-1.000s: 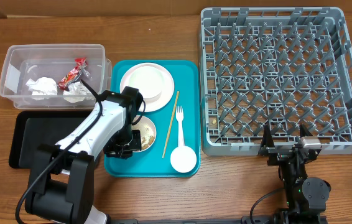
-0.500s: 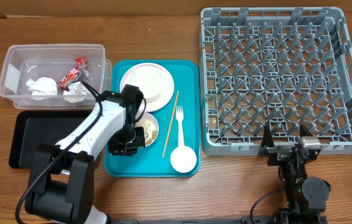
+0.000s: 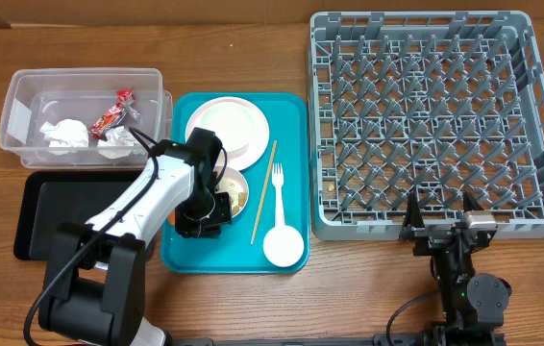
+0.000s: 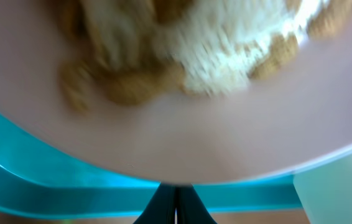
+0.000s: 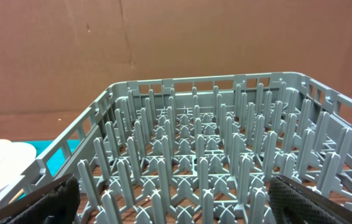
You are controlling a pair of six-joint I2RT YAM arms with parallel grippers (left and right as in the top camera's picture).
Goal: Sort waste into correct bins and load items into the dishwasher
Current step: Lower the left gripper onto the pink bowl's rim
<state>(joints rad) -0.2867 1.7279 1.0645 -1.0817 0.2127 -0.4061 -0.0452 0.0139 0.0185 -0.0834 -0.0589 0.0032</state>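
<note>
Pushing the bowl's side, centre-left on the tray (image 3: 291, 120), the left end effector (image 3: 216, 205) is clenched; rice (image 4: 226, 56) and nuts (image 4: 132, 87) inside. Right end effector (image 3: 442, 219) released, below the rack (image 3: 426, 96).

the wooden table (image 3: 253, 303) carries four items directly on its surface. at the left rear stands the clear plastic tub (image 3: 80, 73), with the flat black tray (image 3: 49, 204) just in front of it on the near side. the teal serving tray (image 3: 291, 144) lies just beside both on their right, and the grey dish rack (image 3: 426, 115) occupies the right side of the table, separated from the teal serving tray by a narrow strip of bare wood.
</note>
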